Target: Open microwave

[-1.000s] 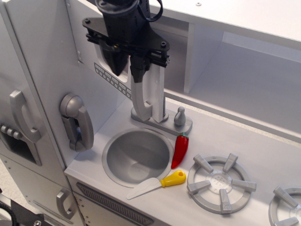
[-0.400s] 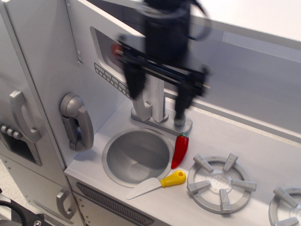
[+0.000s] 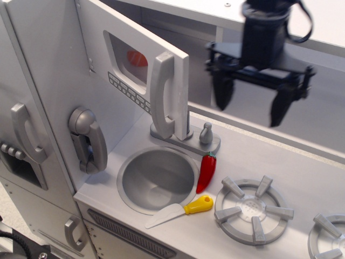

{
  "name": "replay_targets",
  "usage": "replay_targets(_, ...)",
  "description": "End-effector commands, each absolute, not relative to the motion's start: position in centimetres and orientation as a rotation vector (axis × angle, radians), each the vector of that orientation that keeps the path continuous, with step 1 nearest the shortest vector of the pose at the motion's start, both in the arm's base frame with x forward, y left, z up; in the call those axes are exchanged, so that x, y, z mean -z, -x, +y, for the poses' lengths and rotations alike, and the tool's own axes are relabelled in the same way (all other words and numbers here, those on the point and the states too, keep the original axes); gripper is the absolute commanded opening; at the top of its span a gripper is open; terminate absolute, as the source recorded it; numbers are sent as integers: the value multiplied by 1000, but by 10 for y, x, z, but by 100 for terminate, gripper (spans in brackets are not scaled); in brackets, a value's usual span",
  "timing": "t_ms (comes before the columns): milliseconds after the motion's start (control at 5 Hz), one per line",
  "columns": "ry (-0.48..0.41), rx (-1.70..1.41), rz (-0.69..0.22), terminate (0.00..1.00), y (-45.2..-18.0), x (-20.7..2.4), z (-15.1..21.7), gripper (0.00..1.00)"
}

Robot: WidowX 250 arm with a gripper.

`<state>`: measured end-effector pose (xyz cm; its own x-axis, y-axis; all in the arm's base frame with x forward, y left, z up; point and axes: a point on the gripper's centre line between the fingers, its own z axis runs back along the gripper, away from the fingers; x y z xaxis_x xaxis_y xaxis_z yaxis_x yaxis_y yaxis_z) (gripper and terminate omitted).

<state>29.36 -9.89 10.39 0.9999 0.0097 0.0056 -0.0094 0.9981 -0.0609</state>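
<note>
The microwave door (image 3: 135, 65) is silver-grey with a rounded clear window, a row of small buttons and a tall vertical handle (image 3: 161, 97). The door stands swung open toward me, and something red shows through its window. My gripper (image 3: 252, 107) is black, open and empty. It hangs in the air to the right of the door, well apart from the handle, above the counter behind the burner.
A round sink (image 3: 157, 179) sits below the door with a faucet base (image 3: 186, 141) behind it. A red chili pepper (image 3: 206, 171) and a yellow-handled knife (image 3: 180, 211) lie beside the sink. A burner (image 3: 253, 209) is at right. A grey wall phone (image 3: 89, 139) and fridge handle (image 3: 24, 132) are at left.
My gripper was at the door handle a second ago. It has let go and moved up and to the right, away from the door. The door now stands clear in view.
</note>
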Motion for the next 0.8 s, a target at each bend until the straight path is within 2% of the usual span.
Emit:
replay_targets(0,44,-124,-153,0,-323,-133,-72,100)
replay_targets(400,-28,-273,-180,0,-327,-128,-8,100)
replay_targets(600,-83,-281,-178,0,-313,-119,11,100)
